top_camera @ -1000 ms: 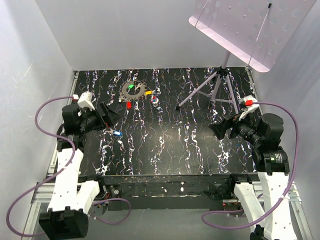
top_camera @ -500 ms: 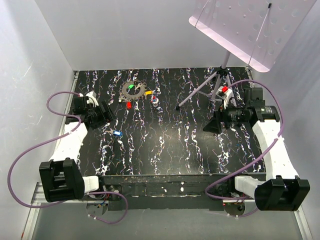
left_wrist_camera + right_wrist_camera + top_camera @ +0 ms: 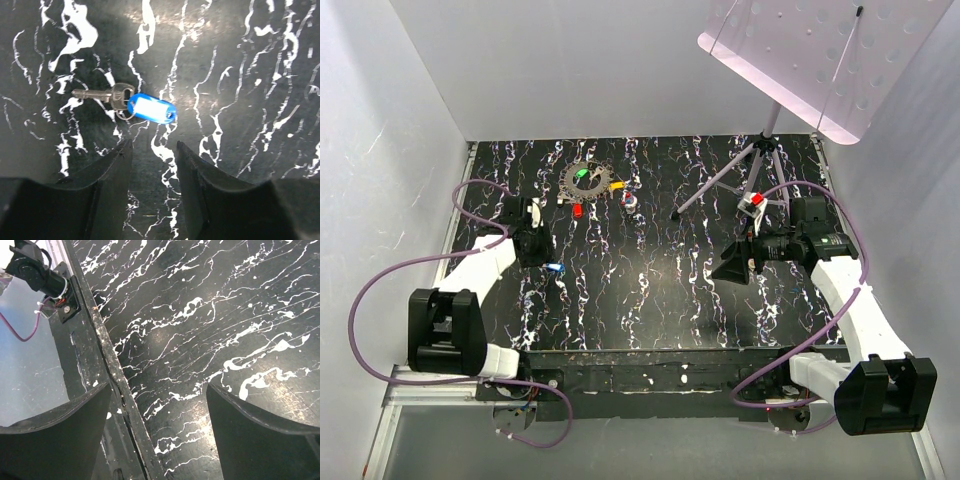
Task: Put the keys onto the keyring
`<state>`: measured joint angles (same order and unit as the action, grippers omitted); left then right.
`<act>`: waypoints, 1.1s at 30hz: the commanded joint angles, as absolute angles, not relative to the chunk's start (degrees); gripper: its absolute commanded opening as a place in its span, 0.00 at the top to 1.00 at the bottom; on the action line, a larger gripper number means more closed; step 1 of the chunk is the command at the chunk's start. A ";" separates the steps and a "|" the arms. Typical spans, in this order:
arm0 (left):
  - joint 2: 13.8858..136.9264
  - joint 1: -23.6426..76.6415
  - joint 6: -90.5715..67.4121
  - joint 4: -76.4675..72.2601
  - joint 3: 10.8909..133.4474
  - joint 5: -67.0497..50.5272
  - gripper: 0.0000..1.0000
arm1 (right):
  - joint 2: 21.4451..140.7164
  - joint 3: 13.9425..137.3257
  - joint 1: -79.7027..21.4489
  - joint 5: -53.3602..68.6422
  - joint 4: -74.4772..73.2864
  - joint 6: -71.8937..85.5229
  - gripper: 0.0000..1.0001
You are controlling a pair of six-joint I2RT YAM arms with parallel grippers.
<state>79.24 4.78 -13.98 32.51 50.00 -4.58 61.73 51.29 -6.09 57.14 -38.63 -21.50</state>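
The right gripper [image 3: 157, 407] hangs over the table [image 3: 660, 300] about midway back on the right, fingers spread wide and holding nothing.

About level with it on the left, the left gripper [image 3: 152, 146] points down at the blue-capped key [image 3: 150, 108]. Its fingers are partly apart with only bare table between them. In the left wrist view the key lies flat just beyond the fingertips. Its grey blade runs off to the left and its blue cap sits almost in line with the gap.

The step in hand looks like picking up this key. The cap is the thickest part, so it is probably the best place to grip. Its long side lies across the gap and looks about as long as the gap is wide. I would either widen the fingers or turn the wrist to pinch across the short side. The tips should then move forward over the cap and come straight down to the surface, because a glancing touch could push the key away.

Farther back lie the red-capped key [image 3: 577, 210], a small red-white-blue object [image 3: 631, 200] and the yellow-capped key [image 3: 617, 185]. The keyring [image 3: 586, 178] rests at the far left of centre. A tripod stand [image 3: 757, 165] occupies the far right.
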 commanded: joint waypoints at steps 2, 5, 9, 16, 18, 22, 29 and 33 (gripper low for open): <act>78.49 4.48 -15.19 34.02 50.54 -0.97 0.61 | 60.65 50.98 -6.15 61.43 -34.54 -21.62 0.15; 76.56 4.04 -26.23 30.16 46.69 -2.02 0.62 | 60.73 50.89 -6.15 61.17 -34.63 -21.80 0.15; 75.15 3.61 -41.45 27.25 43.33 1.91 0.64 | 60.73 50.80 -6.50 61.61 -34.89 -21.88 0.15; 68.73 2.90 -58.26 22.96 37.28 10.72 0.62 | 61.17 51.24 -7.21 61.35 -35.95 -22.59 0.15; 69.17 2.64 -61.34 21.28 36.39 11.07 0.62 | 61.26 51.24 -7.21 61.26 -36.03 -22.68 0.15; 70.40 2.20 -64.95 16.89 34.19 9.23 0.63 | 61.43 51.06 -7.21 60.73 -36.12 -22.85 0.15; 73.03 1.14 -68.11 12.84 32.26 6.68 0.64 | 61.79 51.24 -7.21 60.91 -36.56 -23.38 0.15; 74.09 0.53 -69.69 11.87 31.38 5.89 0.64 | 61.87 51.24 -7.21 61.08 -36.65 -23.47 0.14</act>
<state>73.84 1.21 -66.85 14.52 32.21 6.52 61.71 50.74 -6.94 60.01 -36.34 -22.63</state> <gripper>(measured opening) 0.359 0.853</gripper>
